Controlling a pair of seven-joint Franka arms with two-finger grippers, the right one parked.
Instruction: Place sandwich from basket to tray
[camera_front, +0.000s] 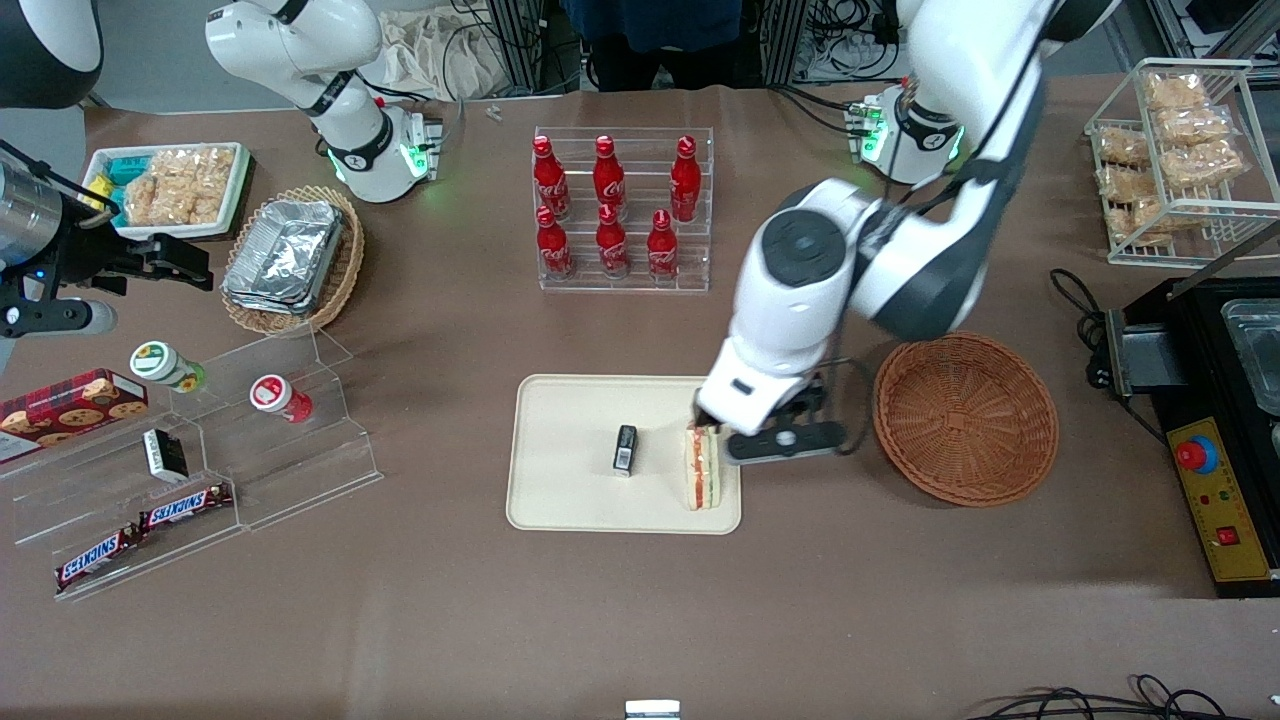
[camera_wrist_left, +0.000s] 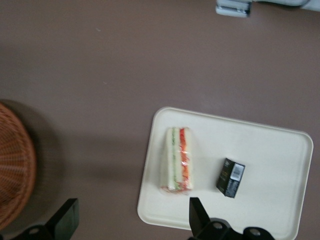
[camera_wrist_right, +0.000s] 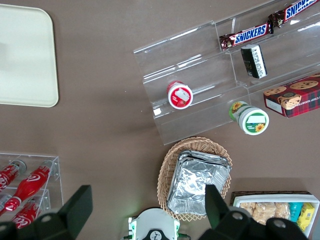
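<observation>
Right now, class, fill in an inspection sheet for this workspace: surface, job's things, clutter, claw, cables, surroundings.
Surface: brown table.
Job's things: sandwich lies on the tray; basket holds nothing seen.
Clutter: small black box on the tray; cola bottles in a clear rack; foil pans; Snickers bars.
Claw: left claw open, above the tray edge beside the sandwich.
Cables: black cable beside the basket.
Surroundings: snack rack; control box.

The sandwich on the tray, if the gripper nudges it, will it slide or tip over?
The sandwich lies on its edge on the smooth tray, so tipping seems possible. Its glossy clear wrap suggests it may slide. The open gripper hangs above it.
</observation>
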